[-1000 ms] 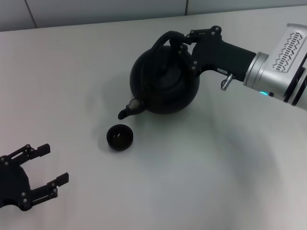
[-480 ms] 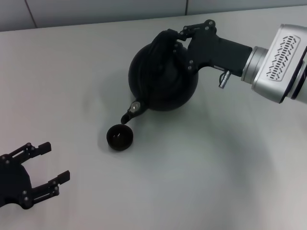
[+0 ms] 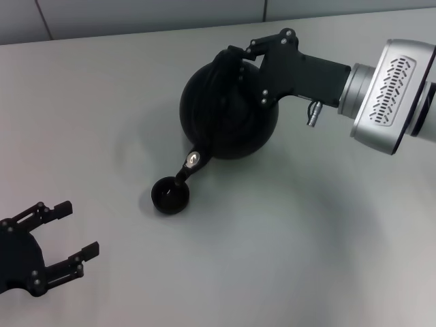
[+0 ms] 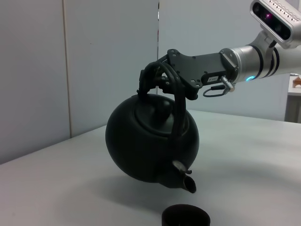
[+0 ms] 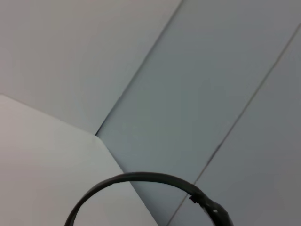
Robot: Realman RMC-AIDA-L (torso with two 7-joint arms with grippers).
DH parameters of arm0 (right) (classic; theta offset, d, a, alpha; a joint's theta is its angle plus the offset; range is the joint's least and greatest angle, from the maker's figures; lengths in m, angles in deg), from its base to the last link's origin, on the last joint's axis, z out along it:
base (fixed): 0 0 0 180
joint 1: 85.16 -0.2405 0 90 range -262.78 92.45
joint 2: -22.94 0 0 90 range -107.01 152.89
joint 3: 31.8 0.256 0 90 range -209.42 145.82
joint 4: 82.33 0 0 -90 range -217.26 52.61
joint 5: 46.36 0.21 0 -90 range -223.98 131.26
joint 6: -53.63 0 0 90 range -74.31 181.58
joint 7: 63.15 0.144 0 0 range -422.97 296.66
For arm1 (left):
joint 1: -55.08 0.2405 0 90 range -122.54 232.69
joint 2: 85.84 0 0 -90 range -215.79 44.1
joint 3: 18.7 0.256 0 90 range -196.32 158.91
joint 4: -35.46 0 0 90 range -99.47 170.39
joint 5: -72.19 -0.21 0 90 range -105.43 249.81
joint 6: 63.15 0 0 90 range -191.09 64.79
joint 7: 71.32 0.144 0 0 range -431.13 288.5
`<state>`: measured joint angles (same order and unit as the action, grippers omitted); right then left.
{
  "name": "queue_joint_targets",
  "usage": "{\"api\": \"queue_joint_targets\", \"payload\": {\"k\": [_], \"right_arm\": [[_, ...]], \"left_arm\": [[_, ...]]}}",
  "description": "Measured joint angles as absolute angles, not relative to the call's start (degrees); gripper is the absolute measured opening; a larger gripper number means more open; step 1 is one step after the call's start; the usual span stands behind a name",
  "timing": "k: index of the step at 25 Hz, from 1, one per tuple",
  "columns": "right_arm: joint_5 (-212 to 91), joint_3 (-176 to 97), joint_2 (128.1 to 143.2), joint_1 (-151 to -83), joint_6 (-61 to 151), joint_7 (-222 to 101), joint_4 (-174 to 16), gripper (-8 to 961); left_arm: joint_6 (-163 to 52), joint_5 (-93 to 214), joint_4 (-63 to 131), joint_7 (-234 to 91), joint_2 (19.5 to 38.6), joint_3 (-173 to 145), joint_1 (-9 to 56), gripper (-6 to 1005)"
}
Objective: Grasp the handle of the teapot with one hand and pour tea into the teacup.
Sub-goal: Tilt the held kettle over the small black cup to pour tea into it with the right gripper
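Right above the teacup [image 3: 170, 195], the teapot [image 3: 228, 119] hangs in the air, tipped forward so its spout [image 3: 185, 172] points down at the cup's rim. From the left wrist view you can see a clear gap between the pot's round belly and the table [image 3: 286, 245], and the spout tip sits just over the cup [image 4: 185, 218] without touching it. No stream of tea that I can make out.

The right gripper [image 3: 240, 58] is clamped on the handle [image 3: 228, 65], the arched black loop over the pot's top, on the side of the pot away from the cup. Its silver forearm runs off from the pot, away from the cup. The lid knob [image 4: 162, 107] is still seated in the tilted pot.

The left gripper [image 3: 65, 235] sits well away from the teacup, low over the table, fingers spread wide with nothing between them.

The right wrist view only catches a curved bit of the handle [image 5: 141, 181] against the wall [image 5: 211, 70].
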<state>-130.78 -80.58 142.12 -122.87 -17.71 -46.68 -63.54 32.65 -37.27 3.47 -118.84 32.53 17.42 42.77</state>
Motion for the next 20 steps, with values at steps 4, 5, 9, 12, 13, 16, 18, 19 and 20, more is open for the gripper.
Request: {"api": "queue_joint_targets", "payload": {"k": [4, 5, 9, 12, 13, 16, 18, 19, 20], "right_arm": [[-130.78, -81.00, 142.18, -123.01, -17.85, -48.28, -63.13, 81], [-130.78, -81.00, 142.18, -123.01, -17.85, -48.28, -63.13, 81], [-130.78, -81.15, 142.20, -123.58, -17.85, -49.97, -63.11, 81], [-130.78, -81.72, 142.20, -123.86, -17.83, -50.79, -63.05, 81], [-130.78, -81.72, 142.20, -123.86, -17.83, -50.79, -63.05, 81], [-130.78, -81.89, 142.28, -124.21, -17.72, -52.57, -63.17, 80], [-130.78, -81.90, 142.29, -124.27, -17.72, -52.95, -63.23, 80], [-130.77, -81.91, 142.34, -124.31, -17.74, -54.03, -63.30, 80], [-130.77, -81.91, 142.34, -124.31, -17.74, -54.03, -63.30, 80]], "left_arm": [[32.65, -36.98, 3.47, -118.83, 32.57, 17.42, 42.77, 801], [32.65, -36.92, 3.47, -118.82, 32.58, 17.42, 42.77, 801], [32.66, -36.79, 3.47, -118.81, 32.60, 17.42, 42.77, 801], [32.69, -36.75, 3.53, -118.80, 32.61, 17.42, 42.77, 801], [32.69, -36.75, 3.53, -118.80, 32.61, 17.42, 42.77, 801], [32.74, -36.61, 4.22, -118.76, 32.59, 17.42, 42.48, 801], [32.74, -36.59, 4.26, -118.72, 32.57, 17.42, 42.42, 801], [32.74, -36.59, 4.26, -118.71, 32.56, 17.42, 42.42, 801], [32.73, -36.59, 4.26, -118.69, 32.56, 17.42, 42.42, 801]]}}
